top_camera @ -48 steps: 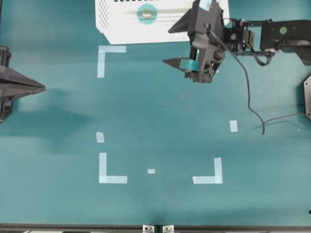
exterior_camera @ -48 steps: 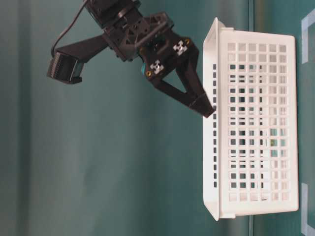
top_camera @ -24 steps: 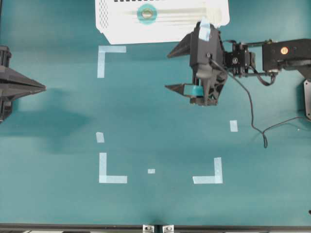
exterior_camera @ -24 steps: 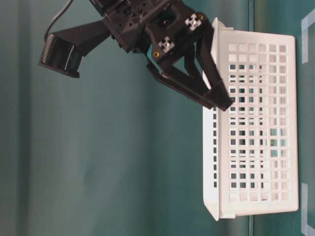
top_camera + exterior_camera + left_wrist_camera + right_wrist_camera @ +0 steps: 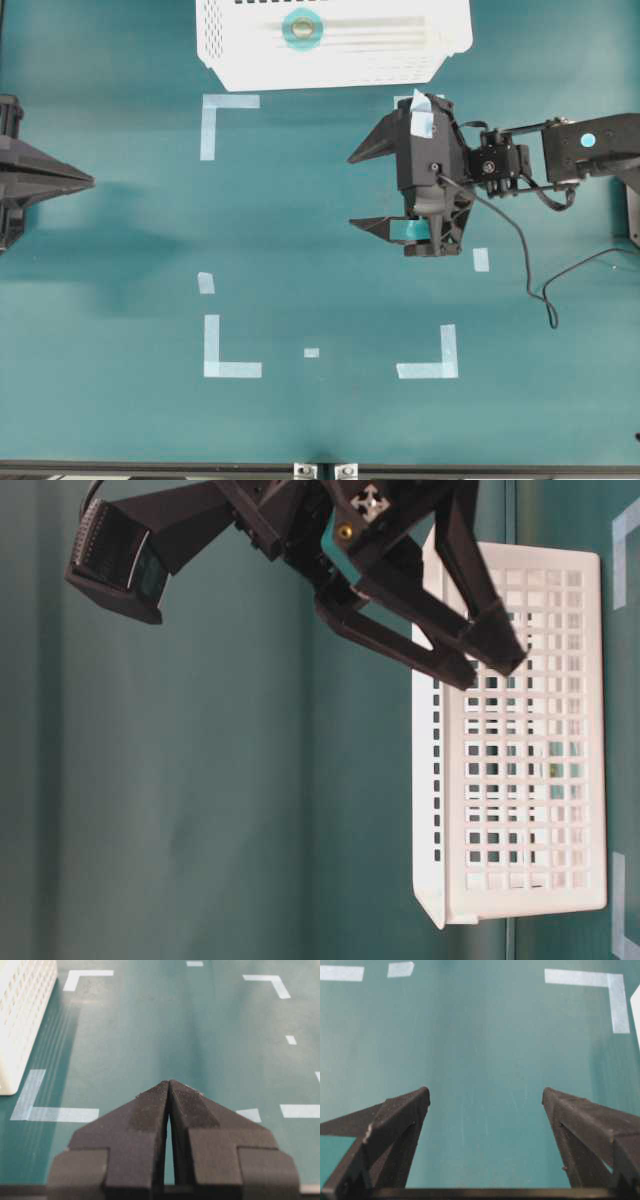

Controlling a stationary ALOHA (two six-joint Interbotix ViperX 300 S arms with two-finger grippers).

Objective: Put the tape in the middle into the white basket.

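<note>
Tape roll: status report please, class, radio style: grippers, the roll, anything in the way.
Left gripper shut, parked. Right gripper open, empty, over bare table. Tape lying in white basket. Nothing in the way.

Overhead: looks straight down on the whole green table (image 5: 300, 230).
Table-level: low, close, turned sideways, facing the white basket (image 5: 520, 740) (also in overhead).
Left wrist: looks along closed fingers (image 5: 150, 1115) across the table.
Right wrist: close above the table.

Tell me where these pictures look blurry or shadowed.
Left wrist view: the shut left tool looms soft, close to the lens. Table-level view: the right tool is slightly smeared before the basket. Overhead view: sharp, a soft shadow beside the left tool.
</note>
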